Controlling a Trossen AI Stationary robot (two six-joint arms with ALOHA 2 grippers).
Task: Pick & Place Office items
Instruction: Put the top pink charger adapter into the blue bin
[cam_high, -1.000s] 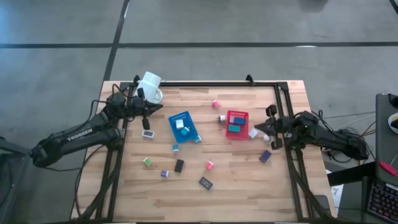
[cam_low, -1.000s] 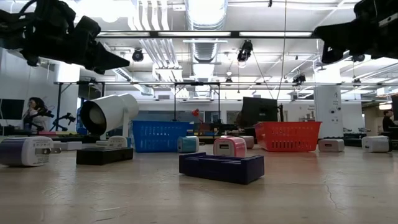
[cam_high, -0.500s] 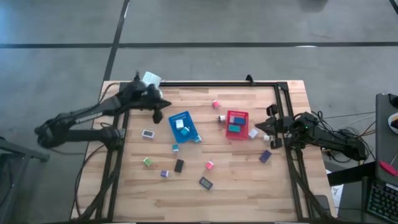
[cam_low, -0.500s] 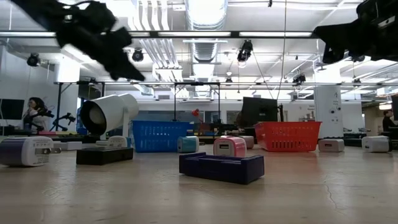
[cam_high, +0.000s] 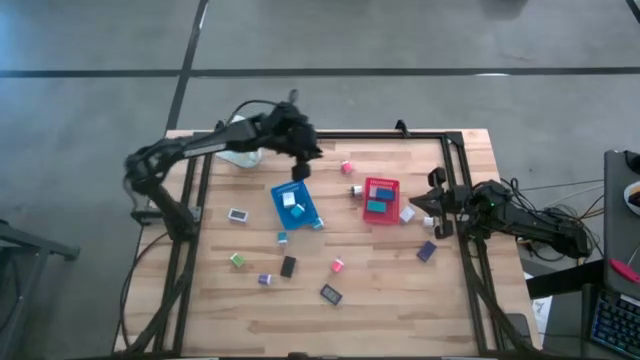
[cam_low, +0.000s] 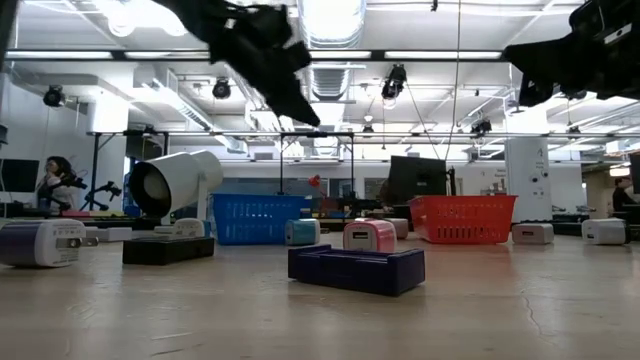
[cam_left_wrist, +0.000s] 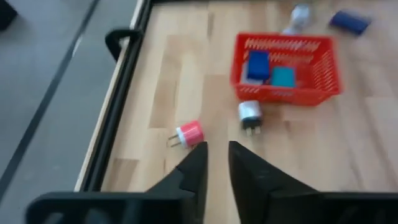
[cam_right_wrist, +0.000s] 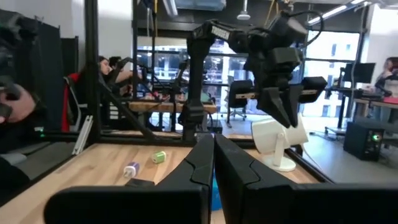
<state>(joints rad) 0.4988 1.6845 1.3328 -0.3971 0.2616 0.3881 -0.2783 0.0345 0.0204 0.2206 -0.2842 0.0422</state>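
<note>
The left arm has swung out from the mug corner, and its left gripper (cam_high: 301, 170) now hangs above the table just behind the blue tray (cam_high: 296, 204), fingers a narrow slit apart, holding nothing. The white mug (cam_high: 243, 157) lies at the back left. Small blocks sit scattered: a pink one (cam_left_wrist: 188, 132) near the red tray (cam_left_wrist: 286, 67). The right gripper (cam_high: 419, 208) waits pinched shut at the right edge.

Wood-plank table (cam_high: 380, 300), black frame rails along its sides. On it: blue tray (cam_high: 295, 203) left of centre, red tray (cam_high: 381, 200) right of it, white mug (cam_high: 240, 155) on its side at the far-left corner. Small blocks scattered loose: pink (cam_high: 338, 265), green (cam_high: 237, 260), black (cam_high: 288, 266), dark blue (cam_high: 427, 251).
</note>
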